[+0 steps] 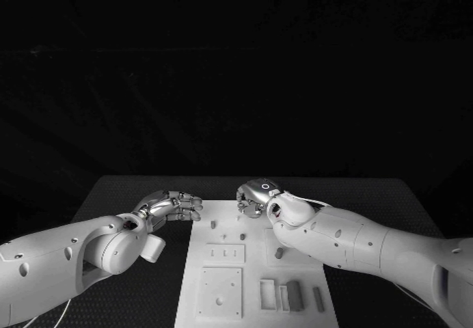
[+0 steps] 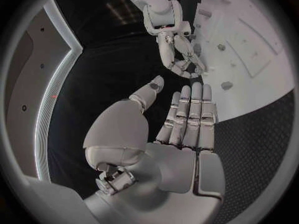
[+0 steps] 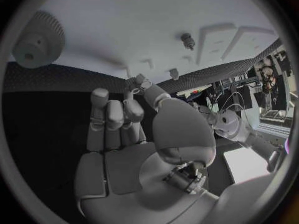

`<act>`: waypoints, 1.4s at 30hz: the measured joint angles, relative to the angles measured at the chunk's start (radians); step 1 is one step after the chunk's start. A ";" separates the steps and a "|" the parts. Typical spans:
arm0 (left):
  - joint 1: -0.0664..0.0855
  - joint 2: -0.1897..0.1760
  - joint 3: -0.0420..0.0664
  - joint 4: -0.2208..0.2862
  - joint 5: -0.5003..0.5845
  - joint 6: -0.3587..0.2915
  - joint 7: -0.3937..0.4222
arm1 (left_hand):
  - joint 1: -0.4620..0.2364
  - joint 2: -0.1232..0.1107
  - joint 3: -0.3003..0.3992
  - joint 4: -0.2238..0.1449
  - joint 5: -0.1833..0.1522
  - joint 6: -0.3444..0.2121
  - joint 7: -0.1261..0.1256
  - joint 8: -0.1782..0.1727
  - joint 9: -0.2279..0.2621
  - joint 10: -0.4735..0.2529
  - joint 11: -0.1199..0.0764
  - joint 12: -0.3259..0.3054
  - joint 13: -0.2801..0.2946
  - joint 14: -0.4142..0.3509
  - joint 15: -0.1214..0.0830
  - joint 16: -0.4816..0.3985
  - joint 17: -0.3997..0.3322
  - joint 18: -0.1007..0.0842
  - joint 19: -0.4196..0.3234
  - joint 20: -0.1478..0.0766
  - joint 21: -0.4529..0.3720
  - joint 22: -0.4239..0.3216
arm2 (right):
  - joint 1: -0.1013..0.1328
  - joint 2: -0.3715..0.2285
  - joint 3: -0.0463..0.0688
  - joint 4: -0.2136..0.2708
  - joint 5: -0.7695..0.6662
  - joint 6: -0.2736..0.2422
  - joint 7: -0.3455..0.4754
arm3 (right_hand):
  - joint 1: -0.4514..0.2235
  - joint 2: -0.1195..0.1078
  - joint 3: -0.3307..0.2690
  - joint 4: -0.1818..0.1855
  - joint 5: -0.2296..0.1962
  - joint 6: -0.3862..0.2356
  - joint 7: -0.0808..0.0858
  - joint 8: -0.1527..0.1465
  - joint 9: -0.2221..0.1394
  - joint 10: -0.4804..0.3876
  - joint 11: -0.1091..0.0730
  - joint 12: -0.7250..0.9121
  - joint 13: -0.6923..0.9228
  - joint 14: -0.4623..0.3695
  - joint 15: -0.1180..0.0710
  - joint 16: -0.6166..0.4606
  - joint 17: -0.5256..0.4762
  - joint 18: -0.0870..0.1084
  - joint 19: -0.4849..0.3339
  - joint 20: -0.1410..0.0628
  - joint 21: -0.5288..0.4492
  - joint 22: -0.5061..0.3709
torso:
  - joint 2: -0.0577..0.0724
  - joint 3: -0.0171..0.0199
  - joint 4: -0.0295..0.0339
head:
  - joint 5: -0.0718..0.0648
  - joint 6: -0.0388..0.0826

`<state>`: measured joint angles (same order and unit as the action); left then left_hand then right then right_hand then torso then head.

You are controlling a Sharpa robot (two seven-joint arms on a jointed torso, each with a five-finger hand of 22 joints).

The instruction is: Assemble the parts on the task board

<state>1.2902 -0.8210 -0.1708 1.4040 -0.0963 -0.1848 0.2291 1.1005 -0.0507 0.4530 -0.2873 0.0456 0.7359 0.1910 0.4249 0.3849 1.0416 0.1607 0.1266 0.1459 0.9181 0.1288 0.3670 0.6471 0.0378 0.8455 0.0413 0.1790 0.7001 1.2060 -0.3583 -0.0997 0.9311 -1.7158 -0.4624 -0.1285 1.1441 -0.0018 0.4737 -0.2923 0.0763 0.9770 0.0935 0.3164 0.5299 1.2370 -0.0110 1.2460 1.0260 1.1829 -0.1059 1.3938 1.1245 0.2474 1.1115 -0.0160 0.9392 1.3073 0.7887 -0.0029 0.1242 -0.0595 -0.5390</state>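
Note:
The white task board (image 1: 197, 273) lies in the middle of the table. My right hand (image 1: 258, 195) hovers over its far edge, fingers curled in and thumb drawn against them (image 3: 124, 119). Whether a small part sits between the tips I cannot tell. My left hand (image 1: 173, 205) is just off the board's far left corner. Its fingers (image 2: 190, 109) are straight and side by side, the thumb is apart, and it holds nothing. They point at the right hand (image 2: 177, 55). A toothed gear (image 3: 37, 37) lies on the board near the right hand. Short pegs (image 1: 213, 223) (image 1: 279, 253) stand in the board.
Two square plates (image 1: 225, 253) (image 1: 220, 292) lie on the board's left half. Bars lie flat at its near right. Black table (image 1: 118, 198) surrounds the board, and my right forearm (image 1: 345, 239) covers the board's right edge.

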 measured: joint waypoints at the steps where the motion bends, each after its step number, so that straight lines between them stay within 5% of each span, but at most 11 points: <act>1: 0.000 -0.001 0.000 0.001 0.000 0.000 0.000 | 0.000 0.000 0.000 0.000 0.000 0.000 0.000 0.000 0.000 0.000 0.000 0.000 0.000 0.000 0.000 0.000 0.000 0.000 0.000 0.000 0.000 0.000 | 0.000 0.000 0.000 0.000 0.000 0.000 0.000 | 0.000 0.000 0.000 0.000 0.000 0.000 0.000 0.000 0.000 0.000 0.000 0.000 0.000 0.000 0.000 0.000 0.000 0.000 0.000 0.000 0.000 0.000 | 0.000 0.0000 -0.0002 | 0.000 -0.001; 42: 0.000 0.004 0.000 -0.003 0.000 0.000 -0.001 | 0.000 0.000 0.000 0.000 0.000 0.000 0.000 0.000 0.000 0.000 0.000 0.000 0.001 0.000 0.000 -0.004 0.002 0.000 0.000 0.000 0.000 -0.001 | 0.000 0.014 0.000 -0.004 -0.003 0.016 0.002 | -0.008 -0.008 0.000 0.000 0.001 -0.002 0.002 -0.004 0.002 0.002 0.002 0.000 -0.003 0.003 -0.003 -0.001 -0.002 0.000 -0.002 -0.002 0.000 0.001 | 0.003 0.0000 -0.0029 | 0.004 -0.014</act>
<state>1.2904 -0.8174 -0.1708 1.4013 -0.0966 -0.1844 0.2279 1.1006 -0.0506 0.4532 -0.2874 0.0456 0.7359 0.1910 0.4249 0.3851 1.0416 0.1607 0.1266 0.1466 0.9181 0.1288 0.3632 0.6487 0.0375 0.8454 0.0413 0.1790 0.6994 1.2058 -0.3441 -0.0999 0.9270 -1.7190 -0.4466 -0.1270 1.1360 -0.0099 0.4734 -0.2925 0.0774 0.9748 0.0958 0.3127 0.5317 1.2391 -0.0093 1.2460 1.0230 1.1858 -0.1087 1.3932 1.1225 0.2475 1.1094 -0.0175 0.9393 1.3079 0.7912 -0.0029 0.1213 -0.0558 -0.5531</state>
